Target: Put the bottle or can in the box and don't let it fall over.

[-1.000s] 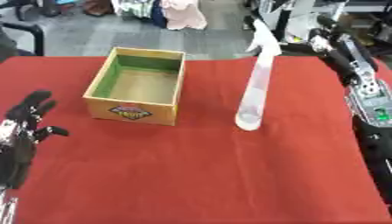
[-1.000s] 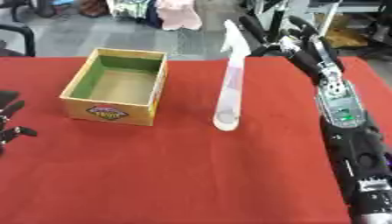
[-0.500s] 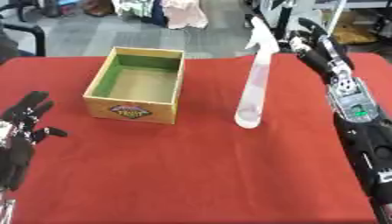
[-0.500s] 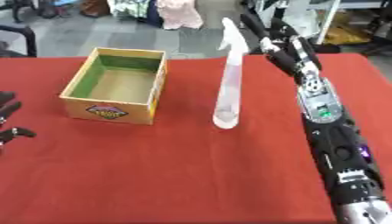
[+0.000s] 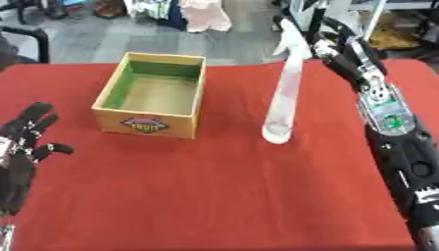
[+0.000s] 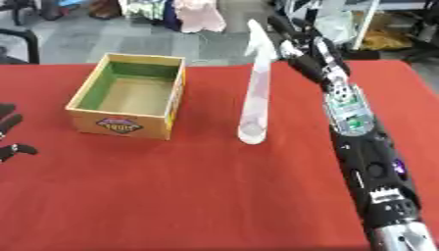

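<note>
A tall white spray bottle (image 5: pixel 284 93) stands upright on the red table (image 5: pixel 214 196), a little right of centre. Left of it sits an open cardboard box (image 5: pixel 146 123) with a green inside and nothing in it. My right hand (image 6: pixel 298 43) reaches in from the lower right. It is level with the bottle's spray head and just right of it, with fingers extended and nothing held. Whether a fingertip touches the head I cannot tell. My left hand (image 5: pixel 23 142) rests open at the lower left edge, fingers up, far from the box.
The table's far edge runs just behind the box and bottle. Beyond it lie grey floor, hanging clothes (image 5: pixel 204 11), a dark chair (image 5: pixel 26 34) at the upper left and metal frames (image 5: pixel 369 12) at the upper right.
My right hand has swung left, from well right of the bottle to close beside its spray head. Bottle, box and left hand have stayed in place.
</note>
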You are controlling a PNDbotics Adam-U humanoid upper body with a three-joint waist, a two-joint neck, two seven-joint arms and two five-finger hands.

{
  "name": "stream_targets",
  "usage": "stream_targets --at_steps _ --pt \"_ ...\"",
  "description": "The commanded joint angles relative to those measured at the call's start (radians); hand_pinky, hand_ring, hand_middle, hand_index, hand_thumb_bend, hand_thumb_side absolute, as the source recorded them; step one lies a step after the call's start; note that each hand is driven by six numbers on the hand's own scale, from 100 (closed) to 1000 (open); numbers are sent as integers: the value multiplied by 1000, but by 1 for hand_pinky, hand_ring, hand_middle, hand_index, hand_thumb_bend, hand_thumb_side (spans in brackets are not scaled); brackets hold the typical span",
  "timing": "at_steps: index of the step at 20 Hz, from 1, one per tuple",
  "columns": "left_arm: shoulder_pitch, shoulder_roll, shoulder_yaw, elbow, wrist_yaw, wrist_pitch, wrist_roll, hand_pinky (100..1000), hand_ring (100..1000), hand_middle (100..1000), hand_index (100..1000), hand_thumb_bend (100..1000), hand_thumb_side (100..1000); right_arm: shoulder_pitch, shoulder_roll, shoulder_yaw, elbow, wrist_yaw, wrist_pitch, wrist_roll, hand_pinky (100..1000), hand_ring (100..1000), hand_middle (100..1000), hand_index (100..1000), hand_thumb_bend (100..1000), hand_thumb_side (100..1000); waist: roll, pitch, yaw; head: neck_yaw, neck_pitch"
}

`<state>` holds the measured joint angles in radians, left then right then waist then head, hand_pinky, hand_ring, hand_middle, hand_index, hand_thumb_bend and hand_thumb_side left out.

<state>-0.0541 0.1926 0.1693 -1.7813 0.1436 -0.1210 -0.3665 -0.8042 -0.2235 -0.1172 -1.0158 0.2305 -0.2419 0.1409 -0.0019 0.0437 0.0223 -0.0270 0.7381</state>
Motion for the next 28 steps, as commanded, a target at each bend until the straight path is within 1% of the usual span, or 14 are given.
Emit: stream_targets --at_steps 1,7,28 --pt "-9 4 0 -11 4 1 0 594 1000 969 1000 167 967 -19 -8 1 -38 -17 1 7 838 967 1000 963 100 558 1 -15 1 1 7" --pt "-9 3 0 -12 4 2 0 594 1000 969 1000 168 967 -17 -6 11 -58 -32 5 24 839 964 1000 963 100 554 1 -15 1 -2 9" --pt "-8 2 -1 -12 3 4 -4 596 1000 970 1000 169 970 -32 -3 51 -80 -53 -23 56 841 958 996 961 100 543 -1 -14 7 -13 10"
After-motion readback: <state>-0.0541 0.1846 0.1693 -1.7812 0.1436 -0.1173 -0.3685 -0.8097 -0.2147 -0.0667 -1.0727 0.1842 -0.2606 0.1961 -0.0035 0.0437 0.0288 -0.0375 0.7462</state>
